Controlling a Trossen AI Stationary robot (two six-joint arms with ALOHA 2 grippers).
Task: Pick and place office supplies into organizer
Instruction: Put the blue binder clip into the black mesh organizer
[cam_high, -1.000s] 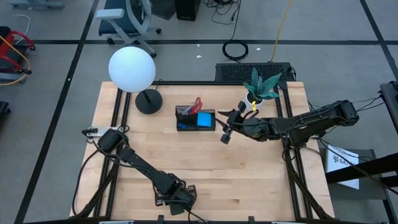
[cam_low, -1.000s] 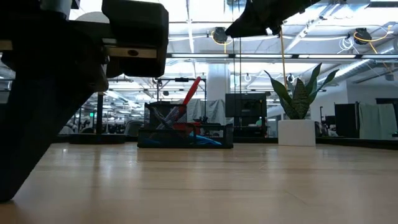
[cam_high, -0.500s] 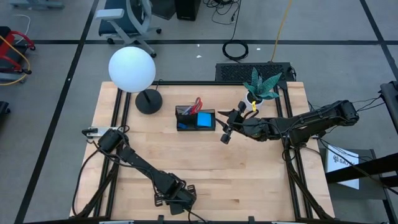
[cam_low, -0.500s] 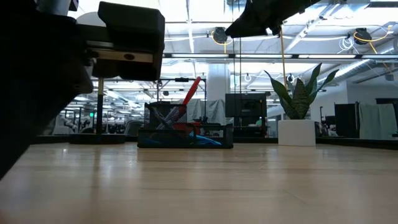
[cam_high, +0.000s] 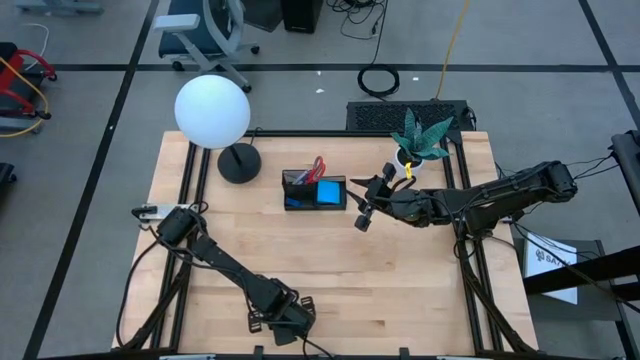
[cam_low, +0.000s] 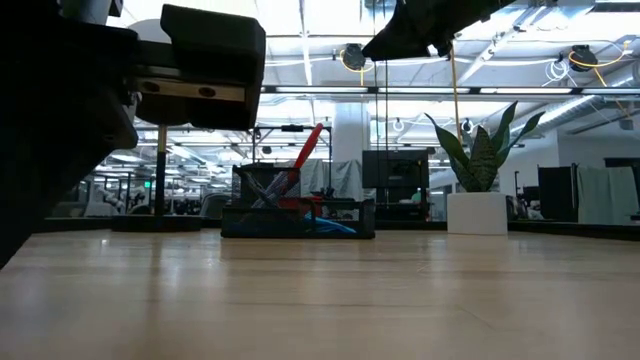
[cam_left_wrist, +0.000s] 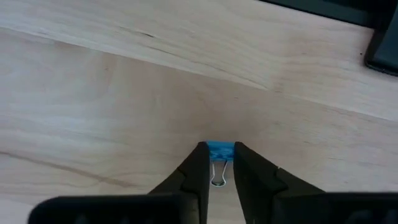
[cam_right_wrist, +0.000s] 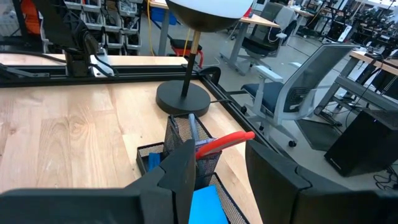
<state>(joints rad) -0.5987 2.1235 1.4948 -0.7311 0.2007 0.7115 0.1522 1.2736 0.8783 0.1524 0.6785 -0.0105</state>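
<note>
Red-handled scissors (cam_high: 317, 167) and blue note pad (cam_high: 329, 192) already sit in the black organizer (cam_high: 300, 201). At the table's near edge, the left gripper (cam_left_wrist: 217, 163) pinches what looks like a blue binder clip (cam_left_wrist: 218, 151). The right gripper (cam_right_wrist: 217, 165) hovers spread beside the organizer.

Bare table (cam_high: 300, 250) lay open between the arms. At twelve o'clock the organizer (cam_high: 314, 193) stood with red-handled scissors (cam_high: 317, 168) sticking up, the lamp base (cam_high: 238, 163) just beside it at ten o'clock and a potted plant (cam_high: 420, 138) at two.
</note>
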